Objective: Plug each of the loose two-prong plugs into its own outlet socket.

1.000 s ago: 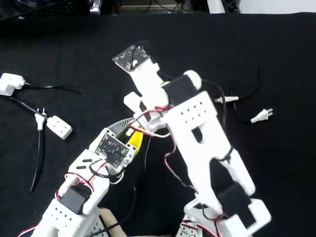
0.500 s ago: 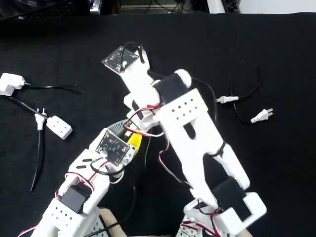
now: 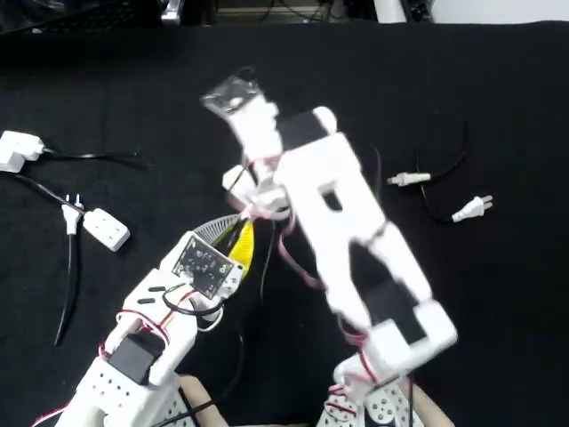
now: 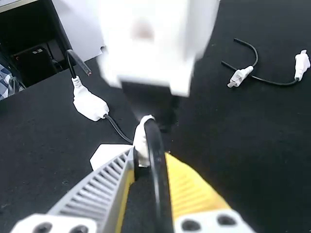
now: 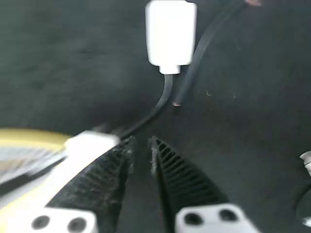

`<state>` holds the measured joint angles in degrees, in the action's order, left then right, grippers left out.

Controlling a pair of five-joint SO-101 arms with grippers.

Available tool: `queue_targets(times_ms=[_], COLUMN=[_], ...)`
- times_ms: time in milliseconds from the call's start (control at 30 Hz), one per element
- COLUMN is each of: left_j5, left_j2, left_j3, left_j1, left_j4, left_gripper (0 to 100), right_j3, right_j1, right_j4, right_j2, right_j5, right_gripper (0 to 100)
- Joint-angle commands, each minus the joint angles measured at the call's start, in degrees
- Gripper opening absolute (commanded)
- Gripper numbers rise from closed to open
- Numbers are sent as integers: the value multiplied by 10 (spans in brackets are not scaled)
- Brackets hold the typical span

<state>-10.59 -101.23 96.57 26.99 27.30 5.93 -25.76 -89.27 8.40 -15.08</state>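
Note:
My left gripper (image 3: pixel 238 238), with one grey and one yellow finger, is shut on a white two-prong plug (image 4: pixel 143 137); the plug's black cable runs back between the fingers. Just ahead lies a white outlet socket (image 4: pixel 89 105) with its own black cable. In the right wrist view, the same socket (image 5: pixel 171 34) lies beyond my right gripper (image 5: pixel 141 143). Its black fingers are almost together with nothing between them. The held plug (image 5: pixel 90 143) sits right beside them. Two loose plugs (image 3: pixel 408 179) (image 3: pixel 471 210) lie at the right of the table.
At the left of the black table lie a white socket (image 3: pixel 14 149), another socket (image 3: pixel 108 229) and a plug (image 3: pixel 73 214) on a black cable. The right arm's big white body (image 3: pixel 342 213) stretches over the table's middle above the left gripper.
The right arm has swung: its lower links moved left and its wrist tipped farther away. The left arm has stayed still with the plug in its grip.

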Motion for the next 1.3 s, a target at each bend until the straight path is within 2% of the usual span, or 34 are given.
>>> queue_targets(times_ms=[0,233,333,467,600,767,933,1133,1267], left_j5=[-1,-3,-4,1,12,41,38,38,38], left_j2=[-14,-14,-14,-14,-10,-9,-9,5,106], left_j3=[-2,1,0,-4,-6,-62,-113,-141,-194], left_j1=[4,3,-6,-44,-54,-74,-75,-85,-106], left_j4=[-7,-10,-9,-11,-6,84,154,166,160], left_gripper=[30,30,30,30,29,29,29,29,29], right_j3=[17,15,17,1,-8,23,24,23,24], right_j1=[9,23,56,113,122,127,165,177,175], right_j4=[14,19,28,93,139,149,153,173,174], right_j2=[11,11,14,26,84,177,239,247,248], right_j5=[-3,-2,1,46,62,100,126,159,160], right_gripper=[60,60,60,61,62,60,60,60,60])
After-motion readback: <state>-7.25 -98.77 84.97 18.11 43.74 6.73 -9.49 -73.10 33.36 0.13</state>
